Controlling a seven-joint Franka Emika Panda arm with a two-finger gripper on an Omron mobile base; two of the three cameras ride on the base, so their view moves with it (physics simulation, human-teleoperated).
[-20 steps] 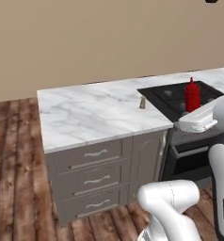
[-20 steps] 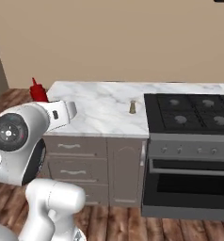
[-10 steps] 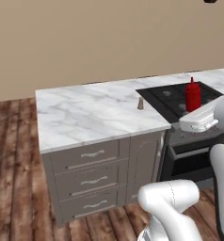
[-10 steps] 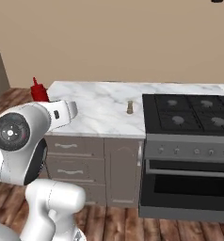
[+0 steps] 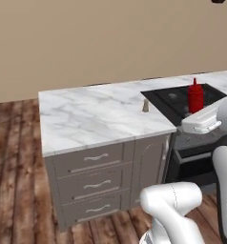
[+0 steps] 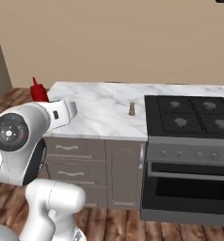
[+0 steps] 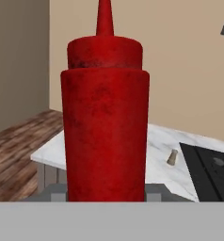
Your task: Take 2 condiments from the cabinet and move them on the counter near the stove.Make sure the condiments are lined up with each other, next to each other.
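The gripper's jaws are closed on the red squeeze bottle [image 7: 104,117], whose base is cut off in the hand view. The tan shaker [image 6: 132,109] stands on the counter [image 6: 95,101] beside the stove [image 6: 189,115], with bare marble to its left

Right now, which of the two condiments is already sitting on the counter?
The little tan shaker. It stands on the marble counter beside the stove; the red bottle is up in the hand.

Red squeeze bottle held upright in front of the counter

The red squeeze bottle [image 5: 195,96] stands upright above the white hand, short of the black stove [image 5: 175,101]. Left of it, a small tan shaker [image 5: 145,106] sits on the marble counter [image 5: 96,116], beside the stove's edge.
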